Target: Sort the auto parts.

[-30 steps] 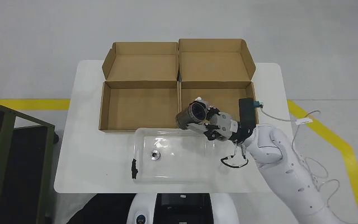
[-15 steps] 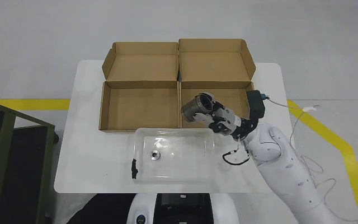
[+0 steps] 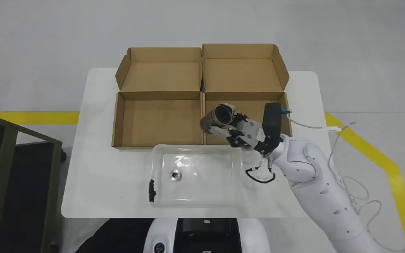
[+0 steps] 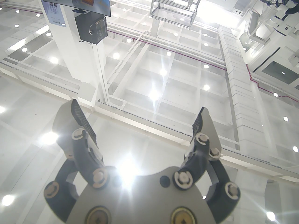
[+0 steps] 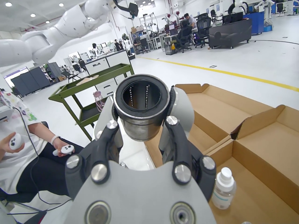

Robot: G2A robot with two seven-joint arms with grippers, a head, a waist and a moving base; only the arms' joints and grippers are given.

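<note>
My right gripper (image 3: 225, 124) is shut on a dark metal cylinder bearing (image 3: 217, 117), hollow with a black rim. It hangs tilted over the right box, by the wall where the two open cardboard boxes meet, the left box (image 3: 158, 123) and the right box (image 3: 253, 107). In the right wrist view the bearing (image 5: 141, 108) sits clamped between both fingers (image 5: 179, 108), its open end facing the camera. My left gripper (image 4: 140, 120) is open, empty and pointed up at the ceiling. A clear plastic tray (image 3: 209, 186) in front of the boxes holds a small round metal part (image 3: 175, 176), with a black part (image 3: 151, 190) at its left wall.
A small spray bottle (image 5: 223, 188) stands in the near box in the right wrist view. Both box lids stand open at the back of the white table (image 3: 95, 139). A green cart (image 3: 25, 183) stands off the table's left side.
The right gripper has carried the bearing from above the tray's back edge toward the boxes, and the wrist has turned.
</note>
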